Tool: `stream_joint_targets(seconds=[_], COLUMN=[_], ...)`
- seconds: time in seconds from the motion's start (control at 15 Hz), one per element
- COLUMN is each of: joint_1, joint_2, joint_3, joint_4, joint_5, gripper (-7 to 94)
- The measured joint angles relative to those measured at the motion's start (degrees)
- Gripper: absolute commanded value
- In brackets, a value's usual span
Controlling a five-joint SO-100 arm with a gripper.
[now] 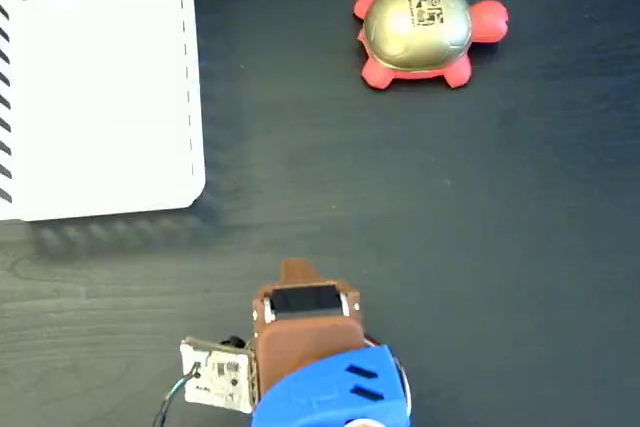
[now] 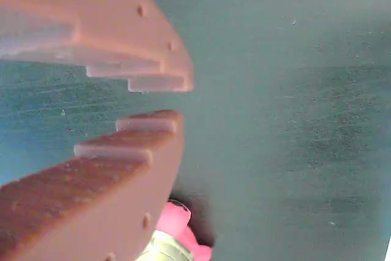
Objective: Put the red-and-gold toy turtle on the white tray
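In the fixed view, the red-and-gold toy turtle (image 1: 428,32) sits upright on the dark table (image 1: 480,247) near its far edge, right of centre, its gold shell marked with black and its red head pointing toward the right edge. The white tray (image 1: 100,97) lies flat in the far left corner, with black diagonal stripes along its far and left sides and a thin dashed line down its right side; nothing rests on it, and it is well apart from the turtle. The arm rises from the near edge, with a brown and blue body and a small circuit board at its left; the gripper (image 1: 296,271) shows only as a brown tip pointing toward the far edge, well short of the turtle. In the wrist view, the gripper's two stepped brown fingers (image 2: 140,65) fill the left side, their tips almost together with a narrow gap between them and nothing held. A bit of the turtle's red foot and gold shell peeks out at the bottom edge, just beside the lower finger.
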Motion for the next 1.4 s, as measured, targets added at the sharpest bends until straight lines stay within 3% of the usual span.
stream_joint_targets(seconds=[0.73, 0.93, 1.07, 1.2, 1.4], joint_1=[0.7, 0.7, 2.3, 7.3, 12.8], joint_2=[-3.9, -22.0, -36.7, -52.6, -74.4], joint_3=[-0.1, -4.2, -14.7, -28.3, -53.3], joint_4=[-1.6, -9.8, -11.8, -11.8, -5.5], joint_5=[1.3, -1.7, -3.2, -5.8, -11.5], gripper=[0, 0, 0, 0, 0])
